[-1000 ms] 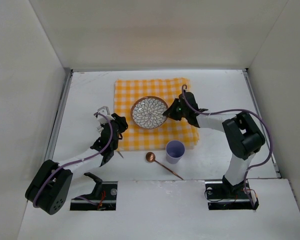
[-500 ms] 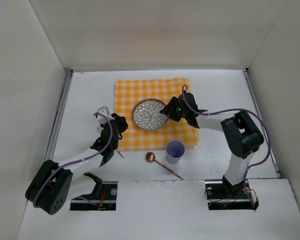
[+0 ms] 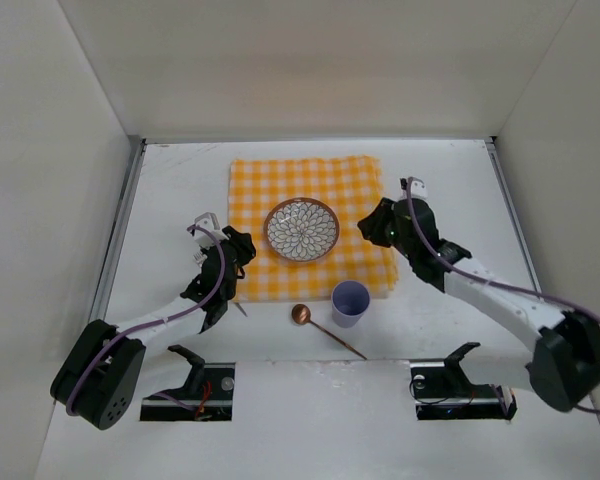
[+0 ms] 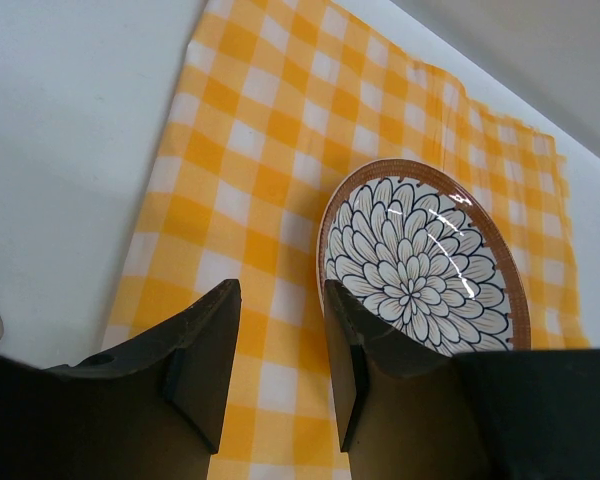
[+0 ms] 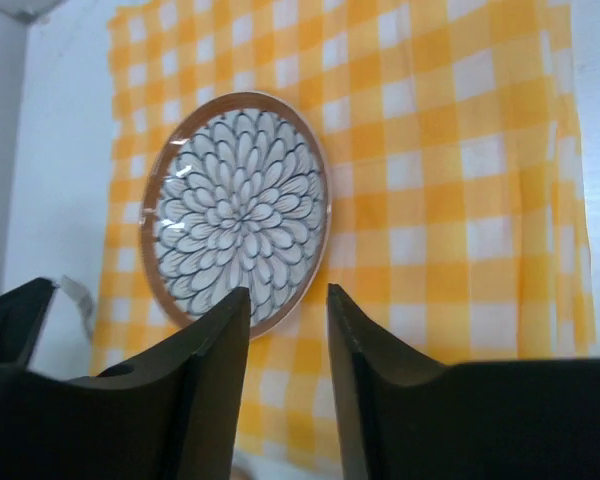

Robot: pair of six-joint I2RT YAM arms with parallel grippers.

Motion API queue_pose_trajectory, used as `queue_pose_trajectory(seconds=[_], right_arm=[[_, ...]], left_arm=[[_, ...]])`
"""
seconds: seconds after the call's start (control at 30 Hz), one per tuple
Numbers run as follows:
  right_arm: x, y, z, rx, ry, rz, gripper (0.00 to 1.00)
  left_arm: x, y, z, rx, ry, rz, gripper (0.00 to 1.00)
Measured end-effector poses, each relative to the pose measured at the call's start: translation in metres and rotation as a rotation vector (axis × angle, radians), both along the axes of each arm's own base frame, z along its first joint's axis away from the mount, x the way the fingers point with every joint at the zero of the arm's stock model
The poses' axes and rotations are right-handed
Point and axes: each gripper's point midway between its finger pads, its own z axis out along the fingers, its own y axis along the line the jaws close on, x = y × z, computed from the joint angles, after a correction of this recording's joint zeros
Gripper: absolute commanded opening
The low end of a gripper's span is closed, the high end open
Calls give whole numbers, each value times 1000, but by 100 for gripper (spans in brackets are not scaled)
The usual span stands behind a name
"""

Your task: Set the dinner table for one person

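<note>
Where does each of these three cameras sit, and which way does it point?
Top external: high behind the robot, looking down on the dinner table; left arm and right arm show.
Left wrist: on the left arm, facing across the checked cloth; the left gripper shows below.
Right wrist: on the right arm, facing the cloth too; the right gripper shows below.
Shared: all three see the flowered plate.

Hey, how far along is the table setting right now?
Done: the checked cloth is spread and the flowered plate sits on it. In hand: nothing; the left pincer and right pincer are both open and empty. Left: the purple cup and copper spoon wait by the cloth's near edge, likely needing placement.
</note>
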Motion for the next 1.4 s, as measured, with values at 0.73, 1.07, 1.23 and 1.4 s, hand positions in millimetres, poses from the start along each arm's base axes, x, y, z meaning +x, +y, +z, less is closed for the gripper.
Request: queue_pose_trajectory(seconds=[0.73,1.07,1.23,1.4], right_arm=[[-165,-5,-13,-438,184,361,40],[-162,0,-36,-507,239,392,11],[-164,-1,-34,-505,239,399,7],[-165,-2,3,-450,184,400,7]], left_arm=[[0,12,2,-12,-10,34,38],[0,11,3,-14,-13,30,38],[0,10,3,-14,-13,30,38],[0,10,3,-15,-13,28,38]])
